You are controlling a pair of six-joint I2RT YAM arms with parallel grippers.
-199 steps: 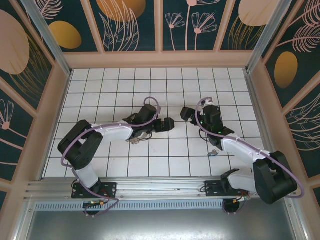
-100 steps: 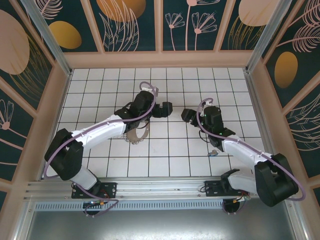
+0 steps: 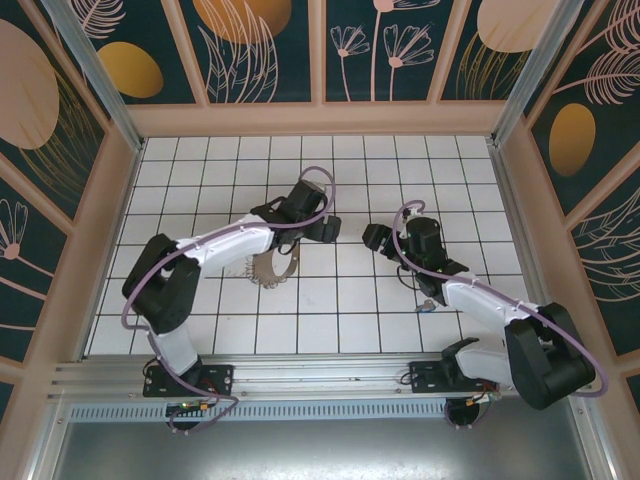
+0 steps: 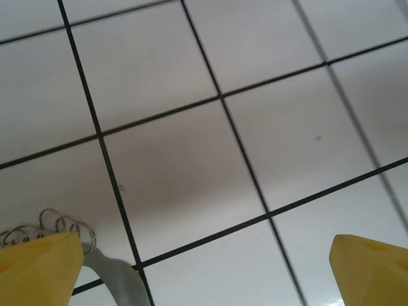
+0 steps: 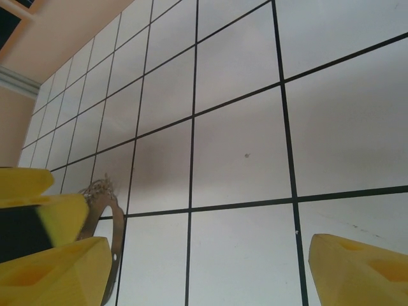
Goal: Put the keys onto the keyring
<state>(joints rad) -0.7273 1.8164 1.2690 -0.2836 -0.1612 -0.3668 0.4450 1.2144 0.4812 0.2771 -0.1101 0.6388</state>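
A white tiled table (image 3: 330, 320) with dark grout lines lay inside peach-framed walls (image 3: 265, 45) printed with pale flowers on dark teal. Purple cables (image 3: 318, 185) looped over both arms. In the top view the left arm's white forearm crossed above the keyring (image 3: 270, 281) and hid its far side, leaving a floppy brown arc in sight on the tiles.

The left gripper (image 3: 325, 228) hung over the middle of the table, its yellow wedge-shaped fingers (image 4: 38, 268) spread wide with nothing between them. The left wrist view showed small wire coils (image 4: 60, 224) and a grey strip just beside the left finger. The right gripper (image 3: 370, 238) faced it from close by, a small gap apart. Its own yellow fingers (image 5: 360, 271) were likewise far apart and empty. In the right wrist view the keyring appeared as a curved brown strap with a frilled, beaded edge, partly behind the left finger. More yellow shapes showed at that view's left edge. They were possibly the other gripper's fingers.

The keys (image 3: 426, 306) were a tiny dark cluster with a blue bit. They lay on a tile beside the right arm, well apart from the keyring.
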